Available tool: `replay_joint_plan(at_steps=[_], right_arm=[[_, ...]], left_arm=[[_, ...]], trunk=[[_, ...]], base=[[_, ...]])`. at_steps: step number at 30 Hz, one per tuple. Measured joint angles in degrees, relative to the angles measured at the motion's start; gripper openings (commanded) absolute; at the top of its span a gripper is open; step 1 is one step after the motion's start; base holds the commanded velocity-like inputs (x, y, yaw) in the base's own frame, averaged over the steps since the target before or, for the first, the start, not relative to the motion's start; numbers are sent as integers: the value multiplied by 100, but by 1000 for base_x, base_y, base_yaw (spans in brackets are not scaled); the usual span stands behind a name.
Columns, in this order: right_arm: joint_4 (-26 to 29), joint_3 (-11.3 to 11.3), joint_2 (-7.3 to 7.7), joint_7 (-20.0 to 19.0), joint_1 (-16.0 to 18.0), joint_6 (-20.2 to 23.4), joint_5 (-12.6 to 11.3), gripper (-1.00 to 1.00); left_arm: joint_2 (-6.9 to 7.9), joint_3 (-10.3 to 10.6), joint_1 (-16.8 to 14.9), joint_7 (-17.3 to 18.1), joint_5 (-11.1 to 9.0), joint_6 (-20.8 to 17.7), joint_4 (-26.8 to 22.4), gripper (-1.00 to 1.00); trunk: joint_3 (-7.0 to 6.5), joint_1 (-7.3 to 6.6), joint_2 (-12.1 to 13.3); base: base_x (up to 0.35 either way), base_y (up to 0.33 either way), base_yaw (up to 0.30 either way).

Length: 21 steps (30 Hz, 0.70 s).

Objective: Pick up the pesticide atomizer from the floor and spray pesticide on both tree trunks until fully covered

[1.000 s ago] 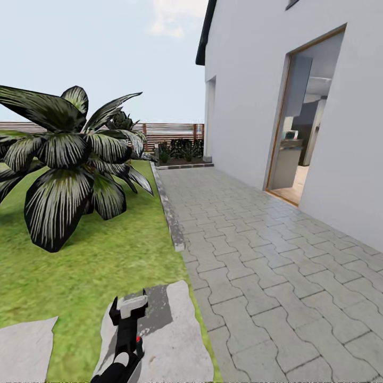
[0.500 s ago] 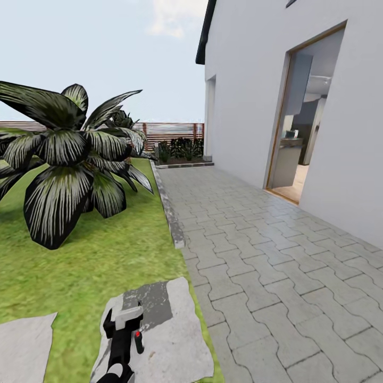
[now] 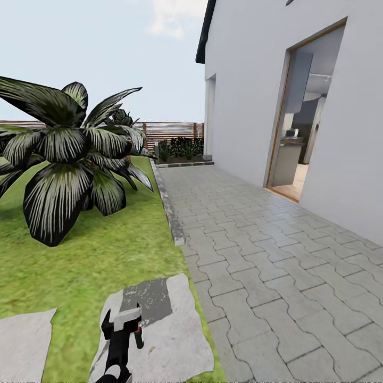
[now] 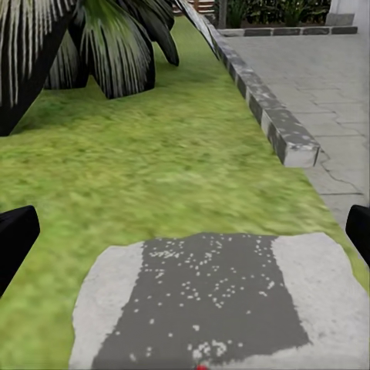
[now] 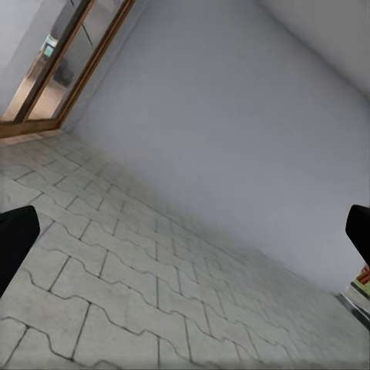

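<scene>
The pesticide atomizer (image 3: 126,318) shows at the bottom of the head view, small and dark with a red dot on its side. My left gripper (image 3: 123,330) is open and empty beside it, black fingers on either side, above a grey stepping stone (image 3: 165,330). In the left wrist view the gripper (image 4: 185,235) has its fingertips (image 4: 15,239) far apart at the picture's edges, and the atomizer's red dot (image 4: 202,367) peeks in at the rim. My right gripper (image 5: 185,239) is open over paving with nothing in it. The trees are out of view.
A short palm (image 3: 69,159) with dark striped fronds stands on the lawn at left. A stone kerb (image 3: 170,213) divides the grass from the paved patio (image 3: 276,266). The white house wall (image 3: 244,80) with an open doorway (image 3: 303,122) is at right, and a slat fence (image 3: 170,130) far back.
My left arm has sunk lower and slightly left in the head view. The whole view has shifted a little, so the camera moved.
</scene>
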<state>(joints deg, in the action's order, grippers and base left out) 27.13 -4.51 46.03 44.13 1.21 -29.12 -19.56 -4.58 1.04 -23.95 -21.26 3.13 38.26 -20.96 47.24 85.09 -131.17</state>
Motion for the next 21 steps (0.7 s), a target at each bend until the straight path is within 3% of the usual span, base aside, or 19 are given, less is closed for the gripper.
replay_joint_plan(at_steps=[12, 21], right_arm=[[-2, 0, 0, 0, 0, -2, 3, 100], [-9, 0, 0, 0, 0, -2, 4, 100]], left_arm=[[-26, 13, 0, 21, 6, -6, 11, 100], [-34, 8, 0, 418, 5, -19, 14, 100]], trunk=[[215, 264, -481], [377, 461, -842]], base=[[0, 0, 0], [0, 0, 0]])
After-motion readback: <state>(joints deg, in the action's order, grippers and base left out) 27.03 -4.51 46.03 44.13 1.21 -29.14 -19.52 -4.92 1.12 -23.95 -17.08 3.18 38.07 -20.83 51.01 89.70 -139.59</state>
